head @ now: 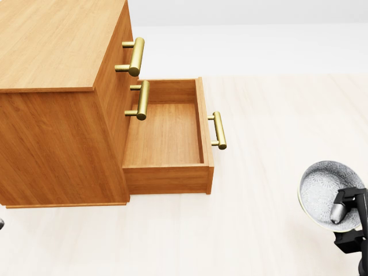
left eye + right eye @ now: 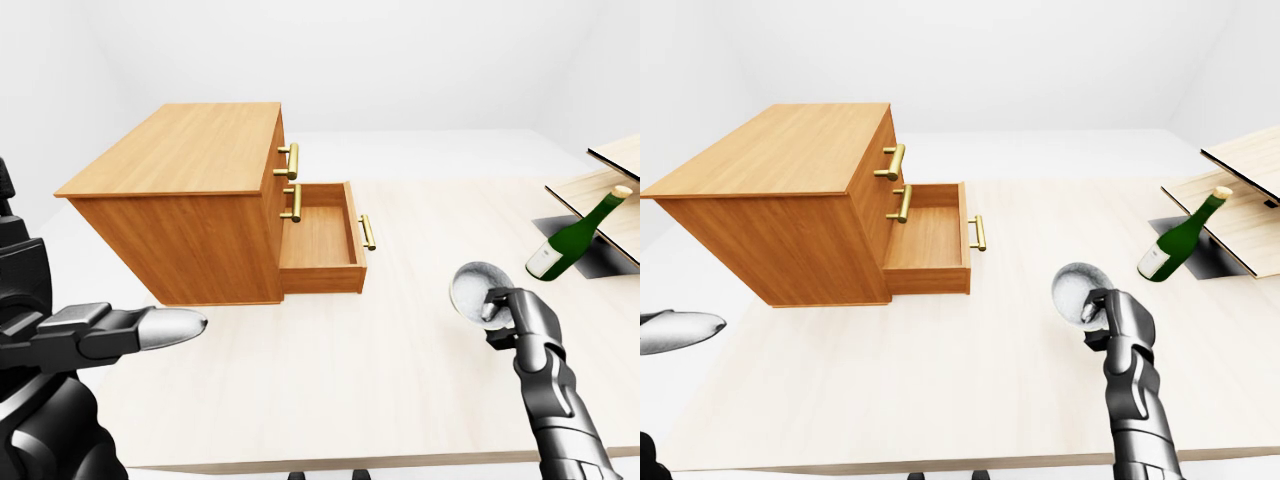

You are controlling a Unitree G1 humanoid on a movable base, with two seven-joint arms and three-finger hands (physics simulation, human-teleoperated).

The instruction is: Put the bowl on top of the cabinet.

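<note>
Clearly the right hand pinches the tilted bowl by its rim, well apart from the cabinet; the left hand reaches out open-fingered.

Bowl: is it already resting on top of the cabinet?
No, the bowl is gripped by the right hand at the head view's lower right, well apart from the cabinet.

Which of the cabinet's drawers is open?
The lowest drawer, pulled out toward the head view's right; the two above it sit shut in the cabinet.
</note>
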